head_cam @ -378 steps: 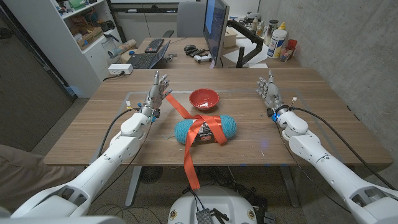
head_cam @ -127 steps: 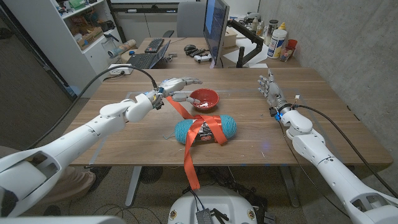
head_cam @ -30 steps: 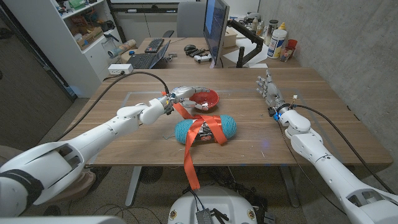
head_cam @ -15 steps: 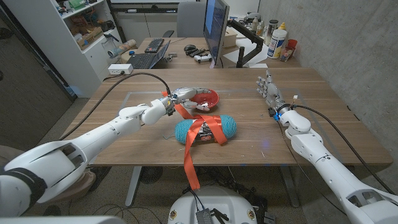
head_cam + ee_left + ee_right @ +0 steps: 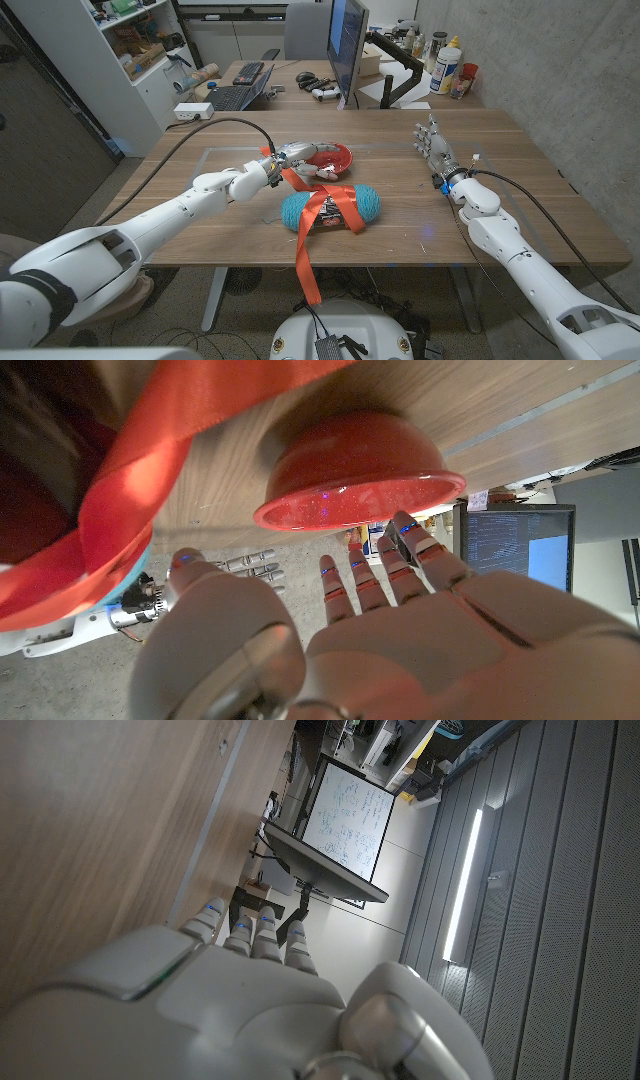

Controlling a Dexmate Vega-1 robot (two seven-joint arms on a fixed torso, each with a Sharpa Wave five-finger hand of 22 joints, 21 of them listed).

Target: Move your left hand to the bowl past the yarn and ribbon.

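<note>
A red bowl (image 5: 334,156) stands on the wooden table (image 5: 520,200) behind a teal yarn skein (image 5: 331,209) wrapped in an orange ribbon (image 5: 308,250). My left hand (image 5: 298,156) hovers at the bowl's left rim, above the ribbon's far tail, fingers spread and holding nothing. In the left wrist view the bowl (image 5: 357,468) lies just past my left hand's (image 5: 330,635) fingertips, with the ribbon (image 5: 160,470) beside it. My right hand (image 5: 433,145) stands upright at the table's right side, fingers apart and holding nothing; the right wrist view shows its palm side.
A monitor (image 5: 346,45), keyboards and bottles sit on a second desk behind the table. A white shelf (image 5: 140,50) stands at the back left. The ribbon's long tail hangs over the table's near edge.
Over the earlier frames my left arm swung from the table's left side across to the bowl. In the last second the hand crept slightly closer to the bowl. The right hand stayed put.
</note>
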